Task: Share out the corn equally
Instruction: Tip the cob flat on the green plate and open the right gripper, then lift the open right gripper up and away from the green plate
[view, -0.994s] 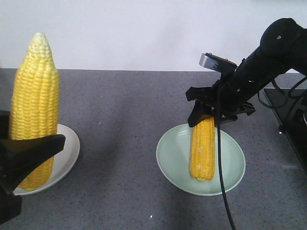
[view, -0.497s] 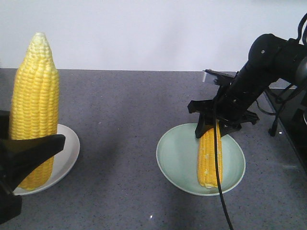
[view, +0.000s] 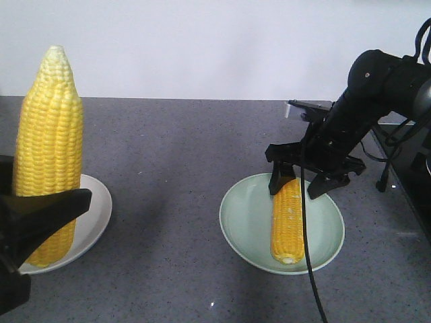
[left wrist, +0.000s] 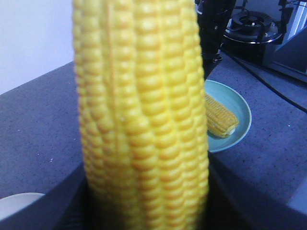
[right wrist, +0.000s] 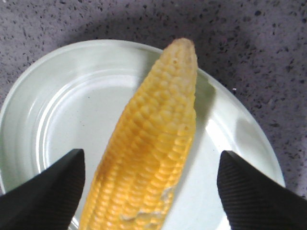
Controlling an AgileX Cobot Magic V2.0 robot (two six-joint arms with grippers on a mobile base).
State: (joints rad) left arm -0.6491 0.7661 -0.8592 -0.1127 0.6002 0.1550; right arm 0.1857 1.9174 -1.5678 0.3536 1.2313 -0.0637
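Note:
One corn cob [view: 48, 134] stands upright, pale tip up, with my left gripper [view: 50, 208] shut on its lower part, over a white plate [view: 94, 208]. In the left wrist view this corn [left wrist: 144, 105] fills the middle between the dark fingers of the left gripper [left wrist: 148, 201]. A second corn cob [view: 287, 222] lies lengthwise in a pale green plate [view: 242, 222]. My right gripper [view: 296, 188] hovers open over its far end. In the right wrist view the right gripper [right wrist: 151, 163] straddles that corn [right wrist: 153, 139] without touching it.
The plates sit on a dark grey speckled counter before a white wall. Black equipment [view: 404, 161] stands at the right edge, and a cable [view: 310, 269] hangs from the right arm across the green plate [left wrist: 240, 110]. A rim of the white plate [left wrist: 14, 203] shows low left.
My right gripper has opened and let go of its corn, which now lies flat in the green plate. The left gripper and its upright corn have not moved.

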